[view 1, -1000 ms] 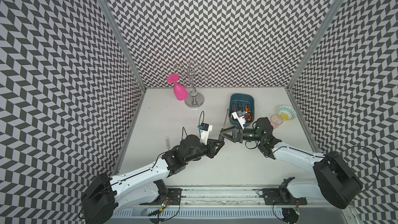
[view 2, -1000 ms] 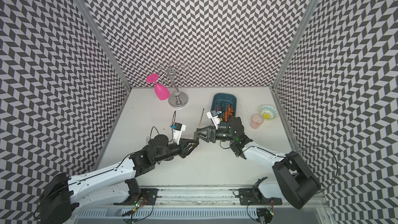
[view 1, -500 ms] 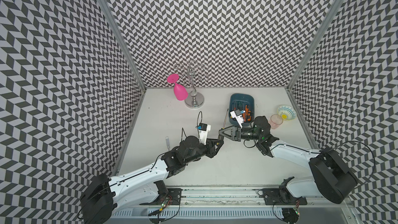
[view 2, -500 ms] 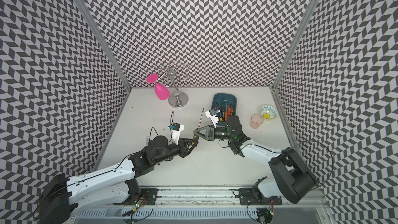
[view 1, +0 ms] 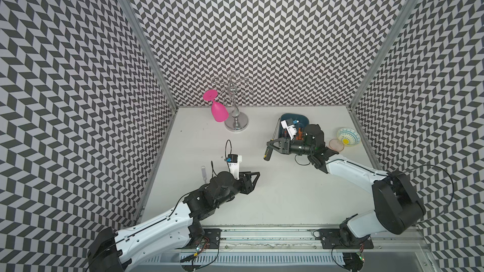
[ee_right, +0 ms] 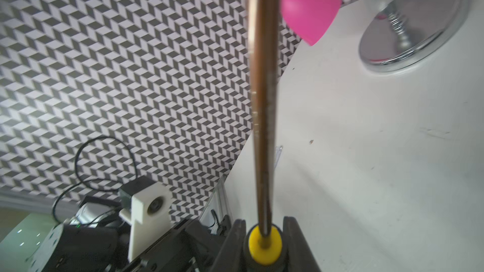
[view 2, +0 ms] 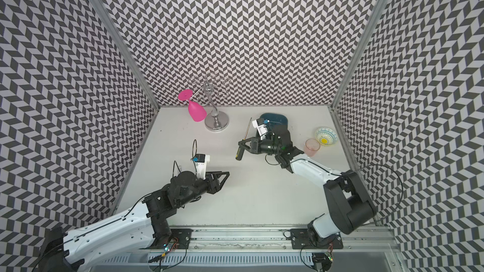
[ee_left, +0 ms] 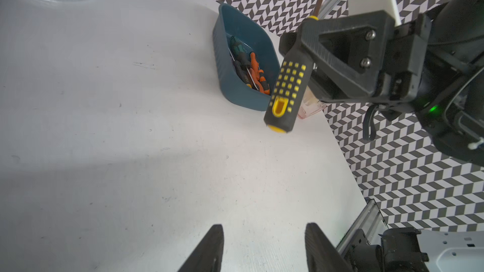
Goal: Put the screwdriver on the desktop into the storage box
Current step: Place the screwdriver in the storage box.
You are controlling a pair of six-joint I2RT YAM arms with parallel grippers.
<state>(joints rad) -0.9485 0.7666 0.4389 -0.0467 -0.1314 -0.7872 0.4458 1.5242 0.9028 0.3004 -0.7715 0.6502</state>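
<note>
**Left wrist view: right gripper (ee_left: 296, 45) pinching the screwdriver (ee_left: 286, 87)**

Its jaws are pressed onto the black-and-yellow handle, which is tilted and held clear of the desktop (ee_left: 131, 153). The screwdriver is just beside the storage box (ee_left: 222, 56), near the far edge. The left gripper (ee_left: 264, 227) stands spread and empty toward the near edge, well apart.

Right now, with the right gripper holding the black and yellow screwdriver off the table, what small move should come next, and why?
Probably swing the screwdriver over the storage box. The right gripper is shut on its handle above the desktop, the left gripper stands open and apart from it, and the box, with other screwdrivers inside, sits close by.
</note>
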